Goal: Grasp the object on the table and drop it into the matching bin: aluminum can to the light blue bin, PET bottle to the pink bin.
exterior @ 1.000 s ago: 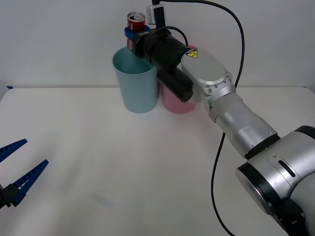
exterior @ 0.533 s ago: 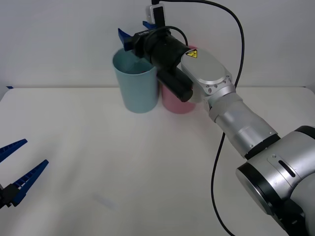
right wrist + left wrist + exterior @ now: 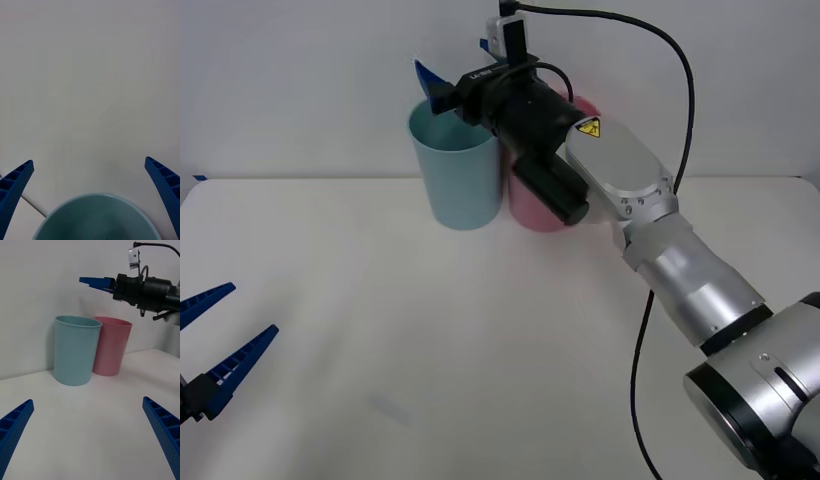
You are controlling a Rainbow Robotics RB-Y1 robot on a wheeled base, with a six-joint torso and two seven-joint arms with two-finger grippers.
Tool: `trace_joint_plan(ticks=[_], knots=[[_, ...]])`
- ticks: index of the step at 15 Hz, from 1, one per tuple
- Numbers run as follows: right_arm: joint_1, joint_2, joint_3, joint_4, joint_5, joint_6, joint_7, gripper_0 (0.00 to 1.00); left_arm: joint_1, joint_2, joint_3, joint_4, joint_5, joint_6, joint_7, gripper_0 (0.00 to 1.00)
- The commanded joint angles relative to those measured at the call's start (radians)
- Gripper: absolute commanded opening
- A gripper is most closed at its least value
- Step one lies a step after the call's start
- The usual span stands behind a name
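Blue right gripper [image 3: 458, 68] spread, empty, above light blue bin [image 3: 457, 168] (pink bin [image 3: 532, 205] adjacent); left gripper [image 3: 215, 345] spread.

Smooth matt plastic light blue bin [image 3: 456, 170] and pink bin [image 3: 111, 345]; ribbed blue fingers [image 3: 96, 281].

Bright, even, diffuse lighting throughout. Soft faint shadows on the worktop [image 3: 380, 300] beneath the light blue bin [image 3: 455, 165] and pink bin [image 3: 111, 345]. No glare. Slightly soft focus on near fingers [image 3: 13, 187].
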Motion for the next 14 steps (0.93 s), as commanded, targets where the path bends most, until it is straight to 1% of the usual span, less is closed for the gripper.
trace_joint_plan(ticks=[1,3,6,8,10,12,14], knots=[[0.109,-0.064,0.037,-0.169,-0.004,-0.013,-0.006,1.0,0.0,0.0,0.0,0.0,0.0,0.0,0.0,1.0],[0.196,-0.118,0.054,-0.298,-0.015,-0.034,-0.006,1.0,0.0,0.0,0.0,0.0,0.0,0.0,0.0,1.0],[0.333,-0.206,0.052,-0.462,-0.035,-0.108,0.0,1.0,0.0,0.0,0.0,0.0,0.0,0.0,0.0,1.0],[0.439,-0.281,0.054,-0.589,-0.061,-0.141,0.0,1.0,0.0,0.0,0.0,0.0,0.0,0.0,0.0,1.0],[0.568,-0.371,0.052,-0.72,-0.096,-0.154,0.015,1.0,0.0,0.0,0.0,0.0,0.0,0.0,0.0,1.0],[0.689,-0.46,0.038,-0.831,-0.145,-0.172,0.038,1.0,0.0,0.0,0.0,0.0,0.0,0.0,0.0,1.0],[0.799,-0.505,-0.017,-0.904,-0.165,-0.235,0.063,1.0,0.0,0.0,0.0,0.0,0.0,0.0,0.0,1.0]])
